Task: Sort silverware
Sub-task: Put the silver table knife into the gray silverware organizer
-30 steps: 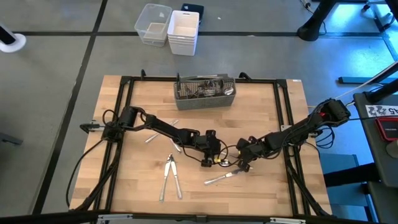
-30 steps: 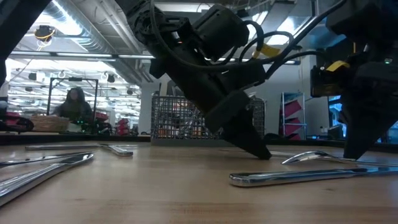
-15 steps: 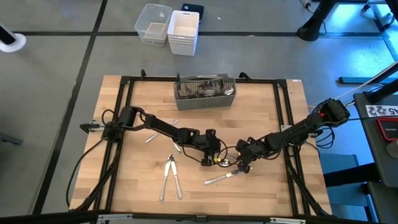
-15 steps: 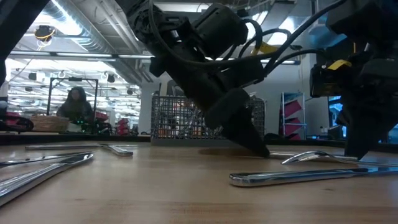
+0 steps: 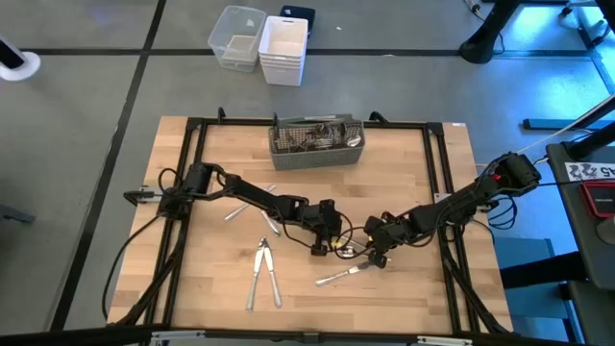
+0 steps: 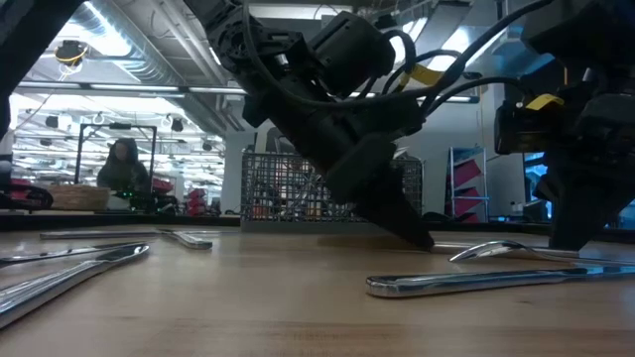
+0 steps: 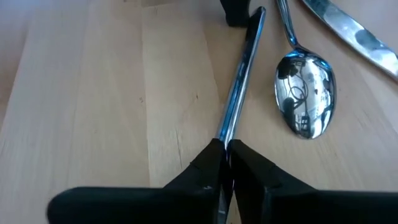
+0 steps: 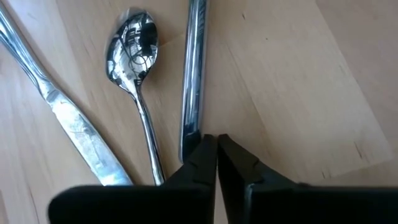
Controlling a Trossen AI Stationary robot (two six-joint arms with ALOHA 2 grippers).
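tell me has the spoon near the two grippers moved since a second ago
No. The spoon lies at the same spot in the low view, judged against the wire caddy behind it.

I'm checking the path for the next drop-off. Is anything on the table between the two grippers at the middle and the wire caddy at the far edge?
Nothing visible. The left gripper pinches one utensil handle, and the right gripper is closed just beside its opposite end. The bare wood up to the wire caddy is clear; the spoon and knife lie beside the handle.

Two dark, slim, multi-jointed arms, matte black throughout. Black cables looped loosely along links of left arm [image 5: 252, 199] and right arm [image 5: 461, 202]. Yellow marks near both wrists. Tapered, wedge-shaped black fingers [image 7: 249, 171].
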